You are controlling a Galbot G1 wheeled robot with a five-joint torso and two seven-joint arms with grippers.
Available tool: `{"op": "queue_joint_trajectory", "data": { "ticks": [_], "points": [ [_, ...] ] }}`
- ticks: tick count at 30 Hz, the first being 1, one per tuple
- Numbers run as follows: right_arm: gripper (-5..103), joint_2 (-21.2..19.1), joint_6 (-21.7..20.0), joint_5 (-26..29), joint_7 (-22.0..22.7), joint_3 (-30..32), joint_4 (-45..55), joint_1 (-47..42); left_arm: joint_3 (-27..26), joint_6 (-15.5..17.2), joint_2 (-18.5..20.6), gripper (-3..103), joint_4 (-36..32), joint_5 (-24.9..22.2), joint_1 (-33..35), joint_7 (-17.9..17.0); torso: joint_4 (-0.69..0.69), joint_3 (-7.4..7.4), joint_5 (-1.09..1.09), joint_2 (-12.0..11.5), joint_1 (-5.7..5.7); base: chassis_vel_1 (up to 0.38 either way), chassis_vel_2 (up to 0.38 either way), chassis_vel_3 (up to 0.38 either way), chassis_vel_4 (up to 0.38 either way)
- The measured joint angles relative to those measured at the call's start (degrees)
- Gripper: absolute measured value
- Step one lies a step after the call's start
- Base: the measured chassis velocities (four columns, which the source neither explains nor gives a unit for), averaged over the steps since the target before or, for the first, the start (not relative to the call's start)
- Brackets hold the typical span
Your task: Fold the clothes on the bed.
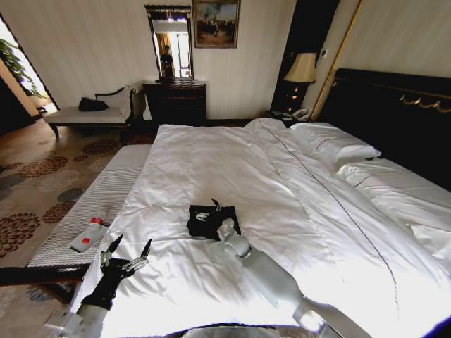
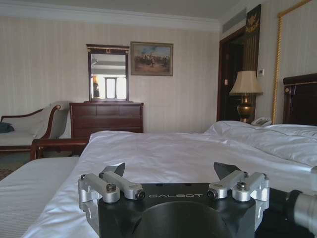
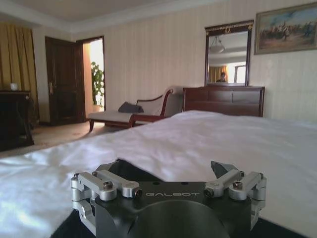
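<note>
Right gripper [image 1: 215, 205] over the shirt [image 1: 211, 222]; left gripper [image 1: 128, 251] waits.
Both spread; shirt lies right of the left gripper, on the bed's [image 1: 211, 162] near part.

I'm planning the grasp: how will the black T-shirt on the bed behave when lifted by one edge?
The black T-shirt lies as a small flat bundle on the white duvet, so it is probably floppy and would drape or unfold. It looks thin, likely light. The right gripper is moving over it; the soft duvet beneath may bunch if the shirt is pushed.
</note>
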Motion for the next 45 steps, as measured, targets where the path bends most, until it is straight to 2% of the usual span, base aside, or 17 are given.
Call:
{"op": "queue_joint_trajectory", "data": {
  "ticks": [7, 13, 18, 21, 22, 24, 26, 27, 28, 30, 31, 32, 35, 37, 39, 42, 45],
  "points": [
    [100, 0.33, -4.81, 3.18, 0.97, -2.60, -4.34, 2.02, 0.92, -1.34, -0.43, 100, 0.03, 1.77, 0.40, 1.44, 0.00, -0.01, 0.01, 0.00, -0.01, 0.000, 0.000, 0.000, 0.000],
    [100, -0.31, -6.03, 5.82, 1.62, -2.95, -3.59, 1.65, 2.47, -1.96, -0.22, 100, 0.85, 1.07, -1.42, 1.01, -0.01, 0.00, 0.00, -0.01, 0.00, 0.000, 0.000, 0.000, 0.000],
    [100, -3.27, -6.72, 10.53, 3.20, -1.25, 6.11, 0.73, 2.76, -2.15, -0.20, 100, 1.44, 0.50, -2.52, 0.80, 0.03, 0.00, 0.01, -0.01, -0.01, 0.000, 0.000, 0.000, 0.000],
    [100, -9.80, -8.72, 12.64, 5.56, 3.15, 16.73, -1.97, 3.90, -2.10, -0.12, 100, 1.91, 1.71, -4.10, 0.15, 0.04, -0.01, 0.02, -0.01, -0.01, 0.000, 0.000, 0.000, 0.000],
    [100, -9.80, -8.72, 12.64, 5.56, 3.15, 16.73, -1.97, 3.90, -2.10, -0.12, 100, 1.91, 1.71, -4.10, 0.15, 0.04, -0.01, 0.02, -0.01, -0.01, 0.000, 0.000, 0.000, 0.000],
    [100, -13.76, -8.87, 12.26, 6.05, 6.15, 20.10, -4.36, 4.84, -1.98, -0.22, 100, 2.50, 2.99, -5.18, -0.66, -0.01, 0.00, 0.01, -0.01, 0.00, 0.000, 0.000, 0.000, 0.000],
    [100, -19.97, -8.48, 10.50, 7.08, 12.19, 24.81, -9.61, 6.19, -1.51, -0.67, 100, 5.58, 9.89, -7.96, -3.18, -0.06, -0.01, 0.02, 0.00, -0.01, 0.000, 0.000, 0.000, 0.000],
    [100, -19.97, -8.48, 10.50, 7.08, 12.19, 24.81, -9.61, 6.19, -1.51, -0.67, 100, 5.58, 9.89, -7.96, -3.18, -0.06, -0.01, 0.02, 0.00, -0.01, 0.000, 0.000, 0.000, 0.000],
    [100, -21.71, -8.75, 9.16, 7.31, 15.40, 26.50, -12.21, 6.56, -1.72, -0.80, 100, 7.28, 13.10, -9.00, -3.78, -0.03, -0.01, 0.04, -0.01, -0.01, 0.000, 0.000, 0.000, 0.000],
    [100, -23.97, -8.83, 7.19, 7.36, 22.09, 29.48, -17.53, 7.73, -2.18, -0.95, 100, 8.96, 15.29, -10.17, -4.38, 0.01, -0.01, 0.01, 0.00, -0.01, 0.000, 0.000, 0.000, 0.000],
    [100, -25.10, -8.81, 6.52, 7.06, 28.71, 32.50, -23.62, 9.60, -2.12, -1.09, 100, 9.59, 14.48, -10.78, -4.59, 0.00, 0.00, 0.00, 0.00, 0.00, 0.000, 0.000, 0.000, 0.000],
    [100, -25.10, -8.81, 6.52, 7.06, 28.71, 32.50, -23.62, 9.60, -2.12, -1.09, 100, 9.59, 14.48, -10.78, -4.59, 0.00, 0.00, 0.00, 0.00, 0.00, 0.000, 0.000, 0.000, 0.000],
    [100, -25.15, -7.55, 5.47, 5.86, 37.96, 36.33, -33.09, 11.59, -2.08, -1.33, 100, 10.37, 13.09, -11.65, -4.99, -0.01, -0.01, 0.00, 0.00, -0.01, 0.000, 0.000, 0.000, 0.000],
    [100, -23.27, -5.25, 3.82, 3.96, 46.21, 40.37, -41.87, 12.51, -2.76, -1.36, 100, 10.58, 12.88, -11.93, -5.06, -0.02, -0.02, 0.02, 0.01, -0.03, 0.000, 0.000, 0.000, 0.000],
    [100, -22.30, -4.25, 2.81, 3.26, 48.52, 41.53, -44.60, 12.62, -2.92, -1.26, 100, 10.32, 12.65, -11.76, -5.05, 0.01, -0.02, 0.01, 0.01, -0.03, 0.000, 0.000, 0.000, 0.000],
    [100, -17.62, -0.24, -0.89, 0.61, 54.59, 45.53, -53.87, 12.47, -3.71, -0.63, 100, 8.99, 12.19, -11.16, -4.95, 0.00, -0.02, 0.01, 0.01, -0.02, 0.000, 0.000, 0.000, 0.000],
    [100, -14.27, 1.68, -2.92, -0.60, 56.57, 47.70, -58.29, 11.78, -4.16, -0.50, 100, 8.52, 12.06, -10.90, -4.97, -0.01, -0.02, -0.01, 0.01, -0.02, 0.000, 0.000, 0.000, 0.000]
  ]
}}
